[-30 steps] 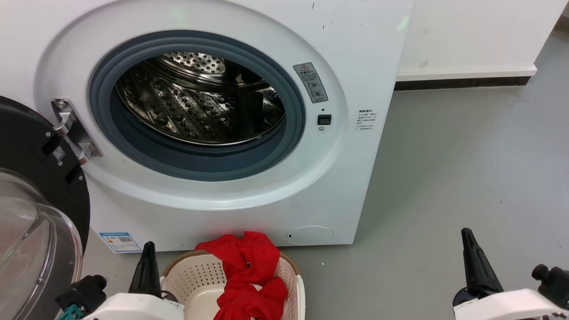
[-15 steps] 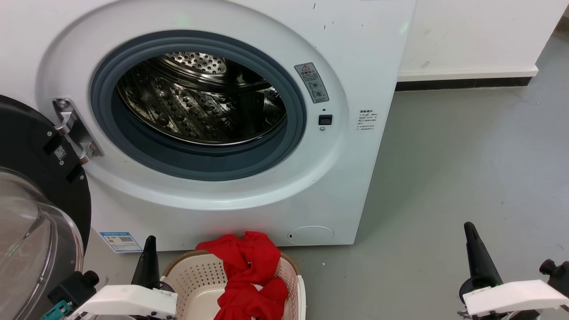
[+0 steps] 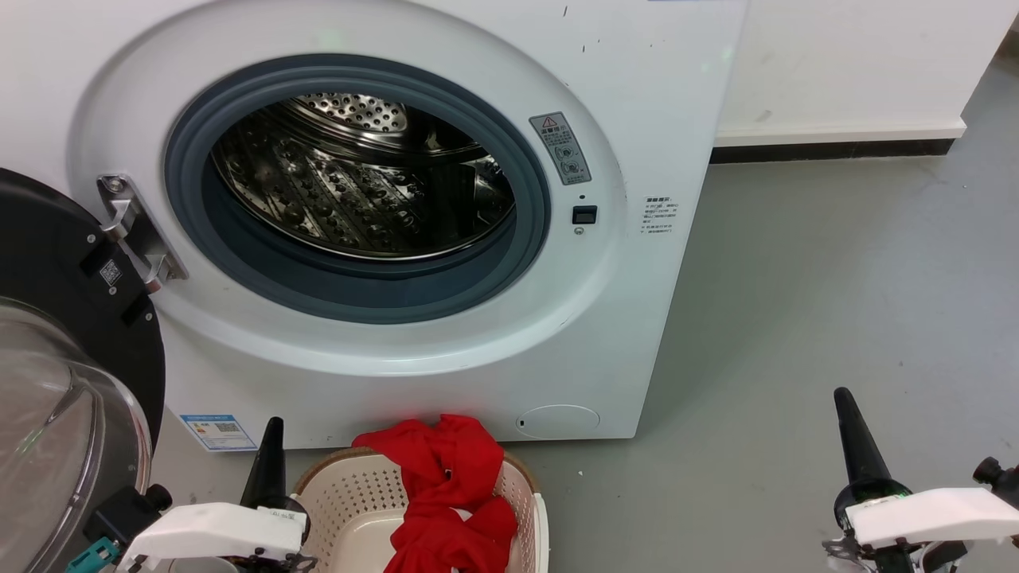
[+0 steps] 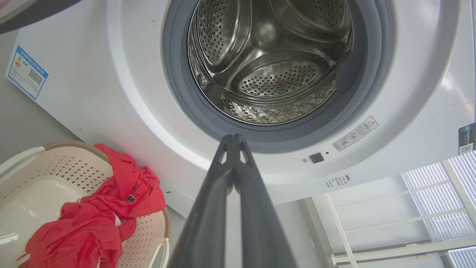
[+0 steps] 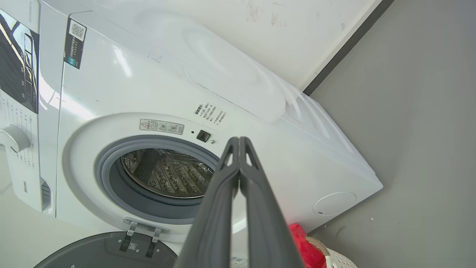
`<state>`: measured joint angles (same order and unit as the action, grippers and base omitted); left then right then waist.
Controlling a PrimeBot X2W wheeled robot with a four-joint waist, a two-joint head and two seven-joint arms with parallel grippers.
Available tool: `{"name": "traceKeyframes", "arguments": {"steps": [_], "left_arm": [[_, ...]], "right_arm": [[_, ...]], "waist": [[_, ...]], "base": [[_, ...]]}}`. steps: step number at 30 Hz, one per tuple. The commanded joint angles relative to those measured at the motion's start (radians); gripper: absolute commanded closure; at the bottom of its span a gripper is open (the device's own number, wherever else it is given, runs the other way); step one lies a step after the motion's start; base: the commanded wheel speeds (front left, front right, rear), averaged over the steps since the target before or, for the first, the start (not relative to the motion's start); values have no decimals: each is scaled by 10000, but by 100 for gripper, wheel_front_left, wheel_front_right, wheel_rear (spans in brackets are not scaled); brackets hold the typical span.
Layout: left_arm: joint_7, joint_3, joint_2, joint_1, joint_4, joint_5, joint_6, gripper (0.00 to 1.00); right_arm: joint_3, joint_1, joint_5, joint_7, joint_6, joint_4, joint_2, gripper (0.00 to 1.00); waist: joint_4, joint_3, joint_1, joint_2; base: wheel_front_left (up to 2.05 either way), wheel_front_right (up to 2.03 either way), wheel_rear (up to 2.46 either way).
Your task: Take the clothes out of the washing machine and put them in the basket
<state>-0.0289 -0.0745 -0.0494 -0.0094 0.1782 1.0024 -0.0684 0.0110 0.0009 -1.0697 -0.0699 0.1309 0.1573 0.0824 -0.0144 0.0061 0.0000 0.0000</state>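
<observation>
Left wrist view looks deep into the drum (image 4: 275, 74): perforated steel, raised paddles. Right wrist view adds the control panel (image 5: 18, 67) and knob (image 5: 13, 137) at 9 o'clock. Head view gives me the washing machine (image 3: 637, 119) with its door (image 3: 56, 263) swung open at 8 o'clock. Left hand (image 4: 234, 138): fingers pressed together, holding nothing. Right hand (image 5: 239, 140): likewise. The clothes (image 3: 446, 485), crumpled bright red, lie in the basket (image 3: 342, 493) at 6 o'clock, draped over its far rim. The basket sits on the floor (image 3: 836, 278) just before the machine.

The left gripper (image 4: 233, 138) holds its two dark fingers (image 4: 208, 216) pressed together, tips touching. The right gripper (image 5: 238, 139) is closed the same way.
</observation>
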Motion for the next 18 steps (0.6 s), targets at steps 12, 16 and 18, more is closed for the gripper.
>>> {"name": "traceKeyframes", "arguments": {"steps": [12,16,18], "left_arm": [[365,-132,-14,-442,99,1488,-197,100],[462,-157,-14,-498,153,1914,-232,100],[511,-170,-14,-514,180,2118,-250,100]], "right_arm": [[147,-413,-1436,346,0,157,65,100],[189,-493,-1846,448,0,217,62,100],[208,-531,-2036,503,0,243,59,100]], "waist": [[26,-6,0,0],[35,-7,0,0],[39,-8,0,0]], "base": [[0,0,0],[0,0,0],[0,0,0]]}}
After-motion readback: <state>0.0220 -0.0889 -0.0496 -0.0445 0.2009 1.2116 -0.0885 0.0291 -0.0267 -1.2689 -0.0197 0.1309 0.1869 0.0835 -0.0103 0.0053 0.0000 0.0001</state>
